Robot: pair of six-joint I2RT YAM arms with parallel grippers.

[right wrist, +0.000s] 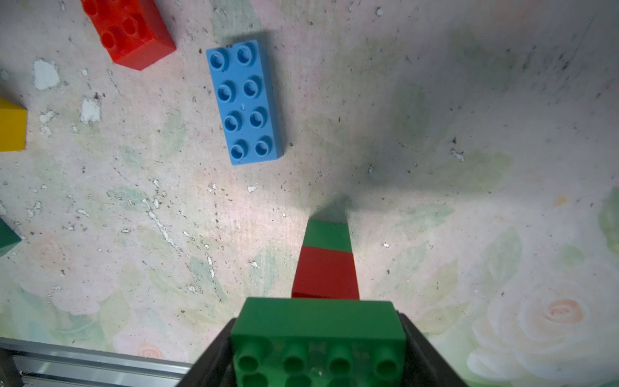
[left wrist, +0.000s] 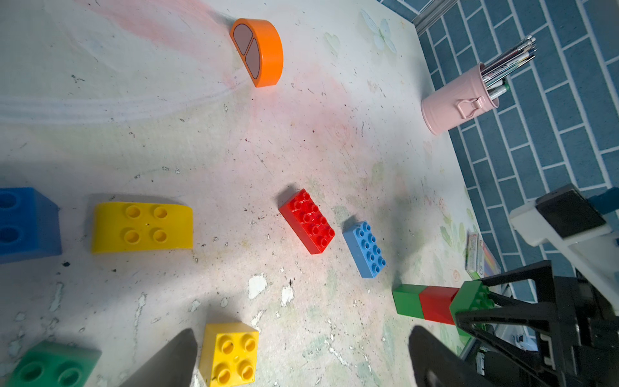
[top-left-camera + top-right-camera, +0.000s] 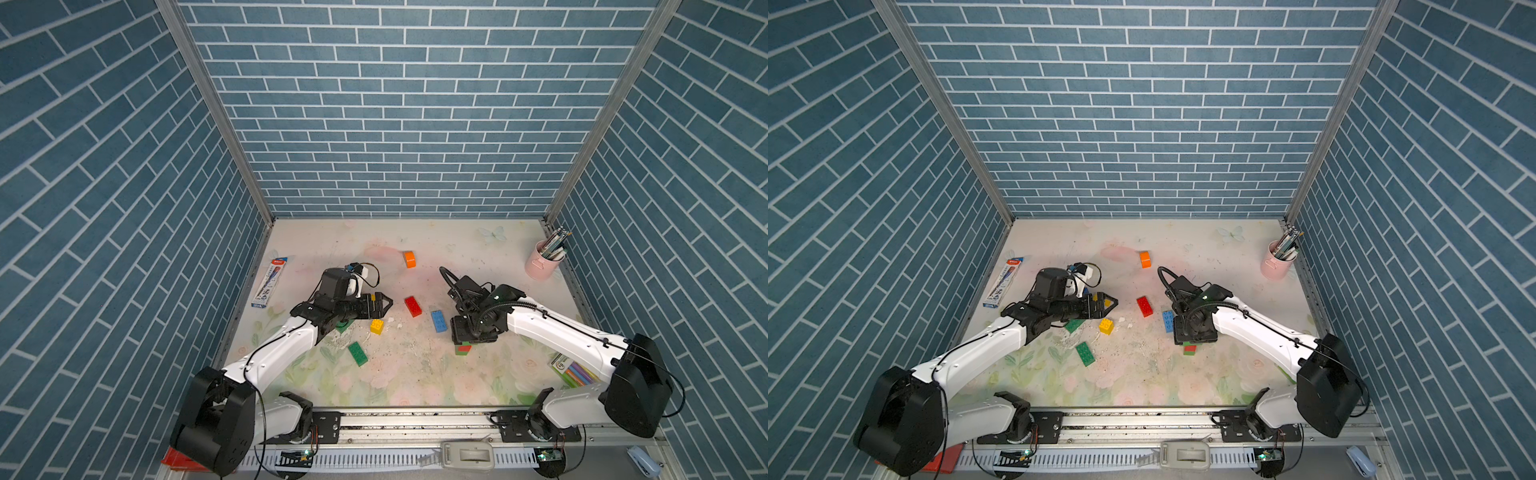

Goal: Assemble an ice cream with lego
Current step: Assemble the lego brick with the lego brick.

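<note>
Right wrist view: right gripper (image 1: 318,355) clamped on a wide green brick (image 1: 318,321), studs toward the camera, a black finger (image 1: 211,362) on each short side. This brick tops a red square brick (image 1: 325,273), which sits on a green square brick (image 1: 328,234). The column stands upright on the table (image 1: 469,117). Whether the wide brick is pressed fully home on the red one cannot be told; the seam is hidden.

Near the column, toward the back wall: blue oblong brick (image 1: 244,102), flat, studs up, not touching it. Just beyond it: red oblong brick (image 3: 413,306), studs up, close to the blue one but apart.

Left gripper (image 2: 301,335): jaws spread wide, nothing held. In the left wrist view a yellow square brick (image 2: 229,353) lies on the table between the two fingertips, nearer one of them.

Around it:
- yellow rounded brick (image 2: 142,228)
- blue square brick (image 2: 26,224)
- a green brick (image 2: 50,365) partly under the left arm
- loose green oblong brick (image 3: 358,353), nearer the front edge
- orange rounded brick (image 3: 409,259), well apart toward the back, its printed half-round face showing

Periphery:
- pink cup (image 3: 542,259) of pens in the back right corner
- marker pack (image 3: 575,370) at the right edge
- pen pack (image 3: 269,282) at the left edge
</note>
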